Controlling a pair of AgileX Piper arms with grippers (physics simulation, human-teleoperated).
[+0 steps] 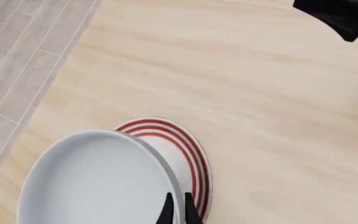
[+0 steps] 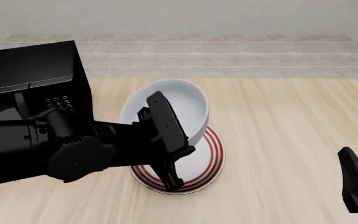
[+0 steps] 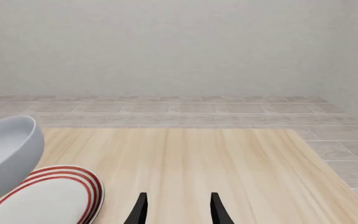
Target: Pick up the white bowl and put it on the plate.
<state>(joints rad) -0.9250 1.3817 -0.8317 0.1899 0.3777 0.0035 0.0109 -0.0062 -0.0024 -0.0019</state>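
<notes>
The white bowl point(image 2: 177, 106) hangs tilted over the plate point(image 2: 211, 161), its opening turned toward the front. The plate, flat and white with red rings, lies on the wooden table. In the left wrist view my left gripper point(image 1: 177, 212) is shut on the rim of the white bowl point(image 1: 98, 182), and the plate point(image 1: 188, 147) shows just beyond that rim. Whether the bowl touches the plate, I cannot tell. My right gripper point(image 3: 177, 211) stands open and holds nothing, low at the near right point(image 2: 355, 179). From it, the bowl point(image 3: 5, 149) and plate point(image 3: 48, 198) are off to one side.
A black microwave point(image 2: 33, 74) stands at the table's back left, behind my left arm point(image 2: 73, 151). Grey tiled floor point(image 2: 229, 56) runs beyond the table's far edge. Parts of the right arm point(image 1: 344, 16) show in the left wrist view.
</notes>
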